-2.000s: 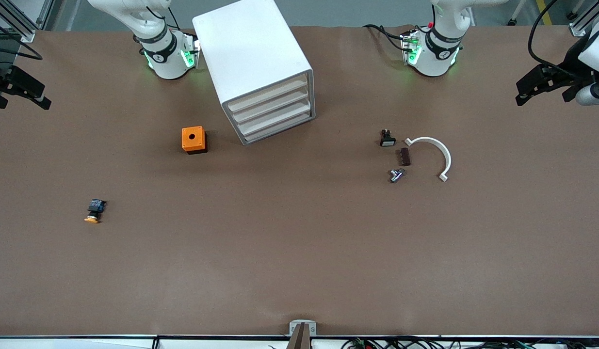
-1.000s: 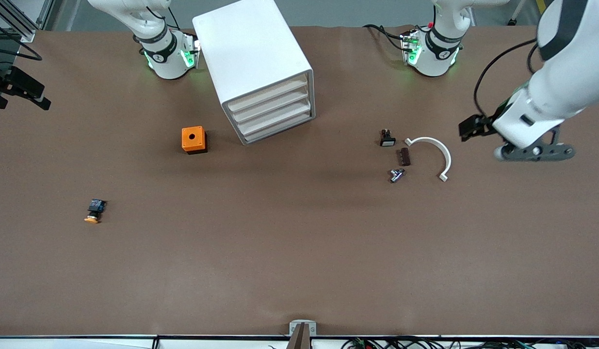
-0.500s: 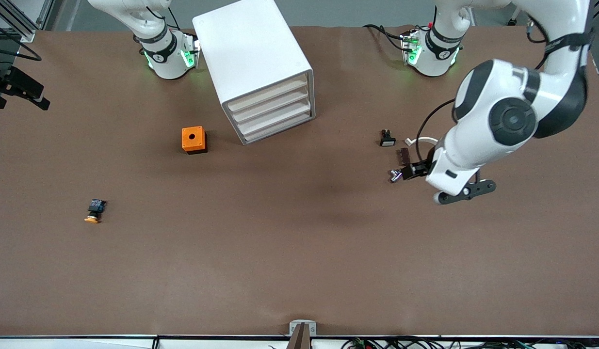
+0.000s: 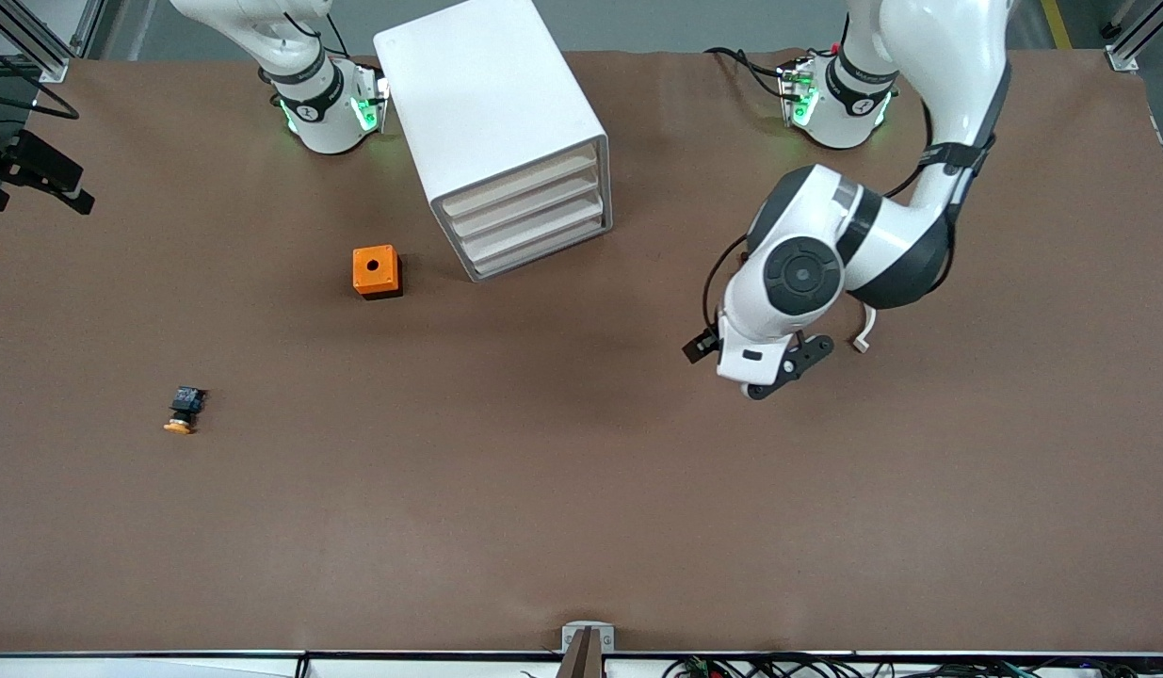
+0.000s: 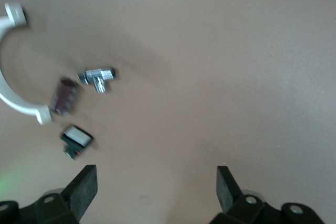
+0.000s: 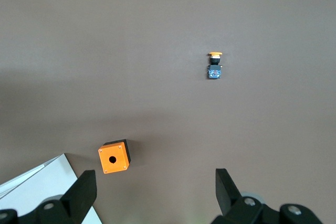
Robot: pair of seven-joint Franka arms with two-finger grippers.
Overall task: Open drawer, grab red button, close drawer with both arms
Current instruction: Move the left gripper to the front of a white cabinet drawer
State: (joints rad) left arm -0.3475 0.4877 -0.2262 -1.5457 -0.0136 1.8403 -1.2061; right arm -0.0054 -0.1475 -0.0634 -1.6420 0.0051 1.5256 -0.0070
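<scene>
The white cabinet stands between the arm bases, and its corner shows in the right wrist view. All its drawers are shut, including the uppermost drawer. The red-capped button is not in view. My left gripper is open and empty over bare table, between the cabinet and a cluster of small parts. Its wrist covers it in the front view. My right gripper is open and empty, held high at the right arm's end of the table. Its black fingers show at the front view's edge.
An orange box with a hole sits beside the cabinet. An orange-yellow capped button lies nearer the front camera. Under the left arm lie a white curved piece, a metal part, a brown part and a black part.
The left arm has swung in from the table's end, passing over the small parts toward the cabinet. The right arm has hardly moved.
</scene>
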